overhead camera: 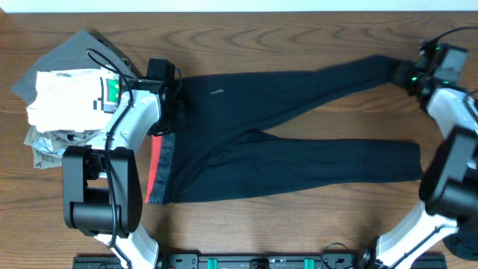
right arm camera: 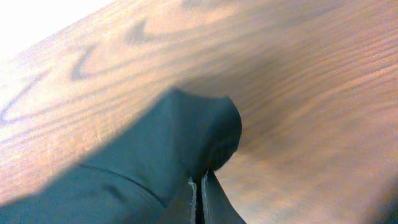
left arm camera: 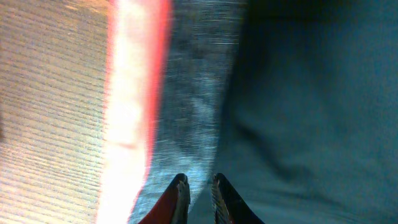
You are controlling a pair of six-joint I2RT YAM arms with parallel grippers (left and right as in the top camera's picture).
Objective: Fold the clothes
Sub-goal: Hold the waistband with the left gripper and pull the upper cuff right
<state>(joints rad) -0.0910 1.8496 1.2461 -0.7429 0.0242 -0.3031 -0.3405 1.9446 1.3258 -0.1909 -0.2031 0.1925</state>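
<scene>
So far nothing is folded: our left jaws are still part open over the flat trousers' waistband, our right jaws pinch the far cuff.

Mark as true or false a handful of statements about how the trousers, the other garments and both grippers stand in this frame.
1. The long black trousers lie spread flat on the wooden table. True.
2. The right gripper hangs open over bare wood. False: it is shut on a black leg cuff.
3. The left gripper is part open over the grey waistband beside its coral red edge. True.
4. The trousers are folded in half. False: both legs lie stretched out, splayed apart.
5. A pile of grey and white garments lies beyond the leg cuffs. False: it lies at the waistband end.
</scene>
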